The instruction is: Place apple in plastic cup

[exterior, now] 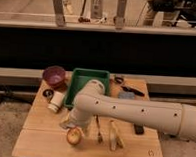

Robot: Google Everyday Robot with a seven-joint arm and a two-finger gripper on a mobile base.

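The apple point(74, 136), yellow-orange with a red blush, sits on the wooden table point(42, 144) near its front left. My arm reaches in from the right, and the gripper point(75, 125) hangs right above the apple, close to it or touching it. A pale see-through shape point(64, 122) by the gripper's left side looks like the plastic cup, mostly hidden by the arm.
A green tray point(87, 87) stands at the back middle, with a purple bowl point(54, 76) to its left. A small white cup point(55, 102) stands left of the arm. A fork point(98, 130) and pale banana pieces point(116, 136) lie right of the apple. Dark tools point(129, 88) lie at the back right.
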